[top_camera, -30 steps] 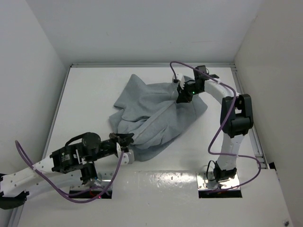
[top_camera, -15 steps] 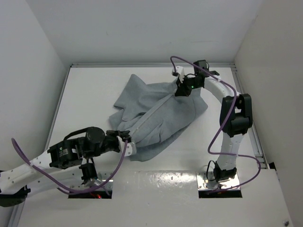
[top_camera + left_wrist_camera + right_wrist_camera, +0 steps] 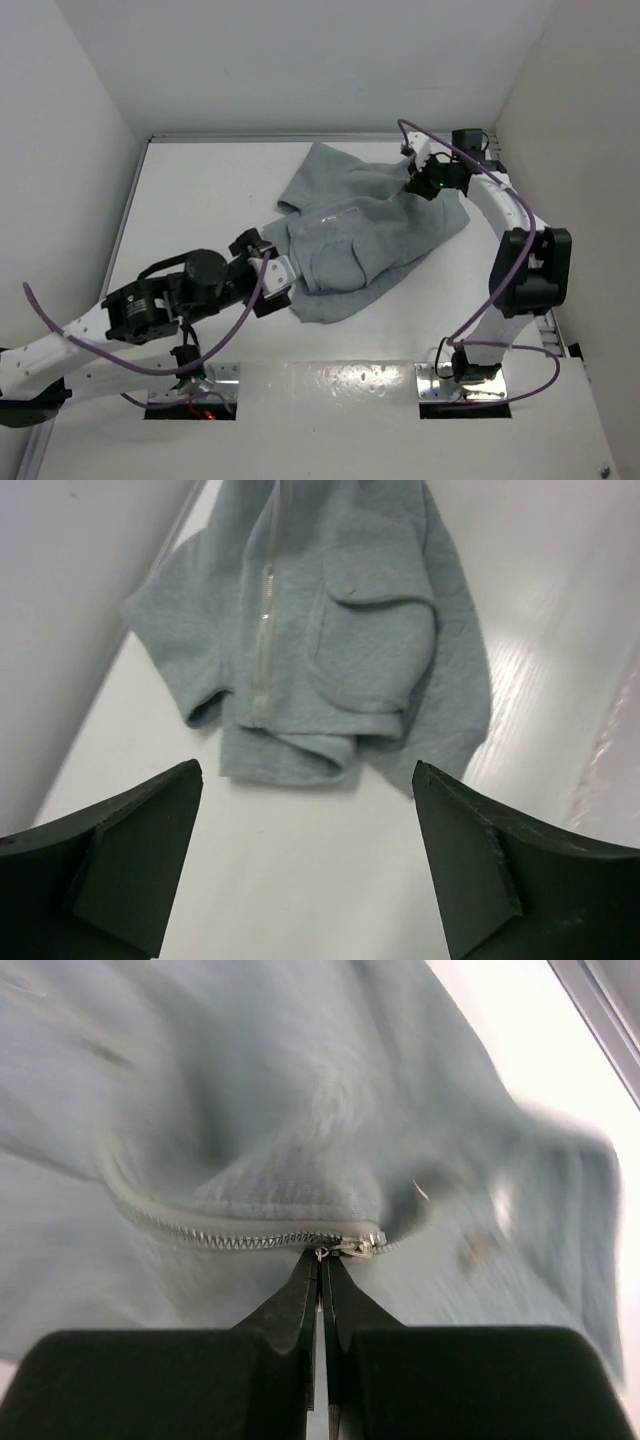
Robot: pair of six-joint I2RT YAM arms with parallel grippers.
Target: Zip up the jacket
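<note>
left tool (image 3: 305,776) spread wide, high above jacket (image 3: 372,236) hem | right tool (image 3: 322,1260) clenched on zipper pull (image 3: 347,1249), arm reaching far

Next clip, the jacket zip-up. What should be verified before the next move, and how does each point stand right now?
1. Right pincer shut on the zipper pull: ok.
2. Left pincer holding the jacket by its hem: not ok; it is open and apart from the fabric.
3. Zipper teeth meshed from the hem upward: ok, as far as the left wrist view shows.
4. Pull at the top of the collar: cannot tell; the fabric there is blurred.
5. Jacket flat on the table: not ok; rumpled near the hem.
</note>
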